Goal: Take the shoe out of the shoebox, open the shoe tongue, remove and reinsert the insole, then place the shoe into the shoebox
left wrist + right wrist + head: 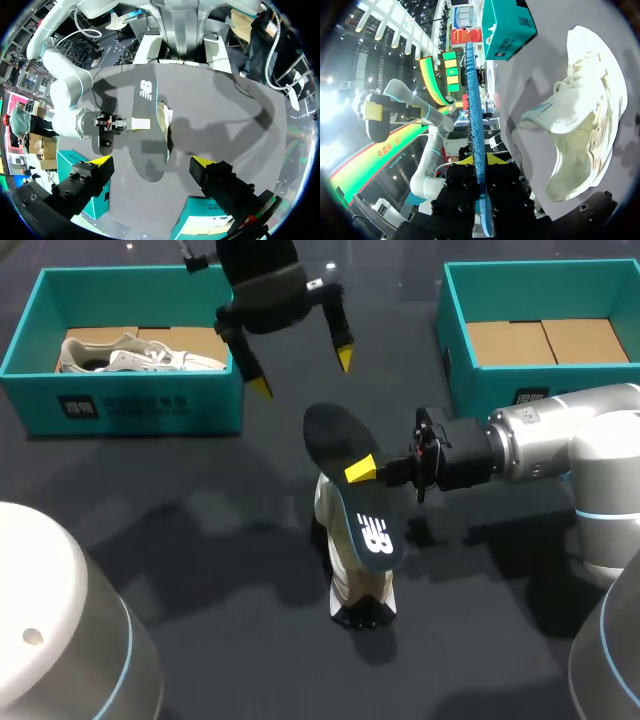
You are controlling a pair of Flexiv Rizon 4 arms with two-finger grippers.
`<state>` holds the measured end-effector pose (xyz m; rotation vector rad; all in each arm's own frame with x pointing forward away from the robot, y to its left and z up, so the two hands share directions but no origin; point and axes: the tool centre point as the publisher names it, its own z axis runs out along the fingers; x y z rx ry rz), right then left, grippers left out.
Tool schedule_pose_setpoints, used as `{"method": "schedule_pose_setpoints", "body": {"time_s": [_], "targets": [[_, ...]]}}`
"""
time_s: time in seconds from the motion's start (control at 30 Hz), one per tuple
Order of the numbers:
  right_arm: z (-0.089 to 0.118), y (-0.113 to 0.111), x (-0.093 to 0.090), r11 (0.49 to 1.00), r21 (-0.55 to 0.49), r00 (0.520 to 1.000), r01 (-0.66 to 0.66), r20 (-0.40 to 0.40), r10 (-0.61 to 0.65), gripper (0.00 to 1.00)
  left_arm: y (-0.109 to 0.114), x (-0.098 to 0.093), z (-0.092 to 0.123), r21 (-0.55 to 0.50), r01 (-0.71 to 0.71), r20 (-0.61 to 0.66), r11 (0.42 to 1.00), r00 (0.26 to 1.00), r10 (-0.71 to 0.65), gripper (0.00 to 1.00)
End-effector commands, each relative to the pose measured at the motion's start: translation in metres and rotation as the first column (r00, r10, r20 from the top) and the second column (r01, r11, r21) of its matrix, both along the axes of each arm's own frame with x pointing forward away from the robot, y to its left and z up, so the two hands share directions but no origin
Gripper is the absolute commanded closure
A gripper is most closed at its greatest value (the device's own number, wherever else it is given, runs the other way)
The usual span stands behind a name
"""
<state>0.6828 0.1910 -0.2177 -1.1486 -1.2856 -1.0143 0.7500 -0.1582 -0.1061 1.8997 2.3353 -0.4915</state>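
R end effector (363, 472) pinches insole (335, 440) (dark, tilted), prob. clear of shoe (355, 585).

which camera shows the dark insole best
The left wrist view: the dark flat insole with a white logo faces it whole, end to end. The head view shows the insole slanted, partly covering the white shoe. The right wrist view catches only the insole's thin blue edge.
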Motion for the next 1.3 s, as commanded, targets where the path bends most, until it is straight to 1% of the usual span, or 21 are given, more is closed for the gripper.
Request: {"method": "schedule_pose_setpoints", "body": {"time_s": [0.03, 0.07, 0.1, 0.17, 0.2, 0.33, 0.43, 0.47, 0.53, 0.63, 0.67, 0.7, 0.77, 1.2, 1.23, 1.3], "targets": [[0.001, 0.000, -0.001, 1.000, -0.003, 1.000, 0.001, 0.000, -0.001, 1.00, 0.004, -0.002, -0.004, -0.201, -0.035, 0.037, 0.979, 0.998, 0.043, 0.00], [0.001, 0.000, -0.001, 1.000, -0.003, 1.000, 0.001, 0.000, -0.001, 1.00, 0.004, -0.002, -0.004, -0.201, -0.035, 0.037, 0.979, 0.998, 0.043, 0.00], [0.001, 0.000, -0.001, 1.000, -0.003, 1.000, 0.001, 0.000, -0.001, 1.00, 0.003, -0.003, -0.007, -0.213, -0.029, 0.020, 0.977, 0.999, 0.035, 0.00], [0.001, 0.000, -0.001, 1.000, -0.003, 1.000, 0.001, 0.000, -0.001, 1.00, 0.004, -0.005, -0.013, -0.247, -0.046, 0.027, 0.968, 0.998, 0.055, 0.00], [0.001, 0.000, -0.001, 1.000, -0.003, 1.000, 0.001, 0.000, -0.001, 1.00, 0.006, -0.006, -0.015, -0.269, -0.043, 0.015, 0.962, 0.999, 0.049, 0.00], [0.001, 0.000, -0.001, 1.000, -0.003, 1.000, 0.001, 0.000, -0.001, 1.00, 0.015, -0.008, -0.023, -0.346, -0.055, 0.040, 0.937, 0.996, 0.073, 0.00], [0.004, -0.003, 0.002, 0.998, 0.031, 0.998, 0.053, 0.022, -0.054, 1.00, 0.020, -0.009, -0.030, -0.409, -0.054, 0.046, 0.911, 0.996, 0.079, 0.00], [0.005, -0.004, 0.002, 0.997, 0.035, 0.998, 0.063, 0.027, -0.064, 1.00, 0.020, -0.011, -0.034, -0.437, -0.035, 0.055, 0.899, 0.996, 0.066, 0.00], [0.008, -0.006, 0.003, 0.996, 0.048, 0.996, 0.078, 0.039, -0.080, 1.00, 0.021, -0.012, -0.040, -0.477, -0.041, 0.053, 0.878, 0.996, 0.075, 0.00], [0.012, -0.007, 0.004, 0.995, 0.055, 0.995, 0.085, 0.051, -0.088, 1.00, 0.023, -0.015, -0.049, -0.570, -0.020, 0.054, 0.822, 0.997, 0.062, 0.00], [0.013, -0.007, 0.004, 0.995, 0.056, 0.995, 0.083, 0.053, -0.086, 1.00, 0.024, -0.016, -0.054, -0.606, -0.010, 0.056, 0.796, 0.997, 0.055, 0.00], [0.014, -0.007, 0.005, 0.995, 0.059, 0.995, 0.081, 0.055, -0.084, 1.00, 0.026, -0.017, -0.057, -0.643, 0.024, 0.061, 0.765, 0.998, 0.019, 0.00], [0.014, -0.007, 0.005, 0.995, 0.073, 0.996, 0.071, 0.046, -0.074, 1.00, 0.026, -0.017, -0.057, -0.643, 0.024, 0.061, 0.765, 0.998, 0.019, 0.00], [0.014, -0.007, 0.005, 0.995, 0.073, 0.996, 0.071, 0.046, -0.074, 1.00, 0.026, -0.017, -0.057, -0.643, 0.024, 0.061, 0.765, 0.998, 0.019, 0.00], [0.014, -0.007, 0.005, 0.995, 0.073, 0.996, 0.071, 0.046, -0.074, 1.00, 0.022, -0.017, -0.062, -0.657, 0.021, 0.041, 0.753, 0.999, 0.008, 0.00], [0.014, -0.007, 0.005, 0.995, 0.073, 0.996, 0.071, 0.046, -0.074, 1.00, 0.017, -0.017, -0.069, -0.661, 0.018, 0.098, 0.750, 0.993, 0.062, 0.00]]}}
